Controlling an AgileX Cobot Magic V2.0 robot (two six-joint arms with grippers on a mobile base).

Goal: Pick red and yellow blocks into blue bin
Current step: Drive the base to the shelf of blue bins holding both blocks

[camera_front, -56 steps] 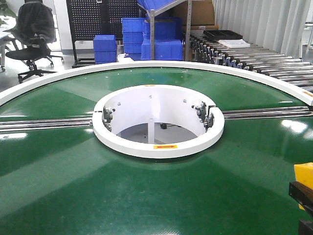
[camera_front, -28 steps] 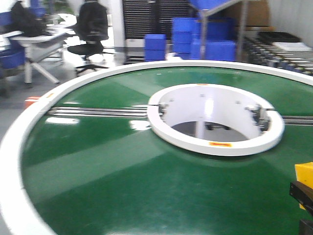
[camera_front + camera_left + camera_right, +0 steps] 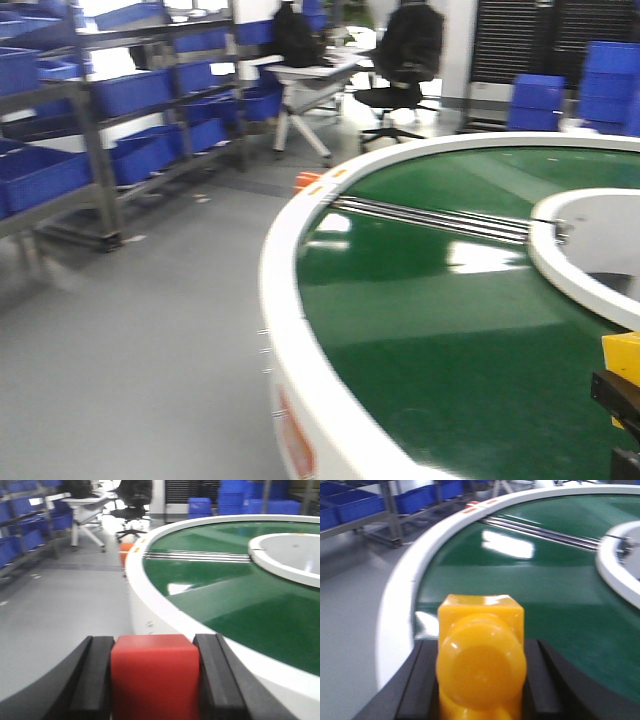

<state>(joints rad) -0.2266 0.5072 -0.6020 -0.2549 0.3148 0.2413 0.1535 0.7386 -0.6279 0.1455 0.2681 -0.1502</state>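
My left gripper (image 3: 154, 680) is shut on the red cube (image 3: 154, 672), which fills the gap between the two black fingers (image 3: 95, 680) in the left wrist view. My right gripper (image 3: 481, 680) is shut on the yellow brick (image 3: 481, 652), a round stud facing the camera. The yellow brick (image 3: 622, 362) and part of the right gripper also show at the right edge of the front view. The large smooth blue bin is out of view.
The round green conveyor table (image 3: 450, 330) with a thick white rim (image 3: 285, 300) fills the right. Grey floor (image 3: 130, 340) lies to the left. Metal shelves with blue crates (image 3: 130, 100) stand at far left; an office chair (image 3: 405, 60) and desk stand behind.
The front view has swung left: the table's centre ring slid from the middle to the right edge, and the floor and shelves came into view. Both blocks stay gripped.
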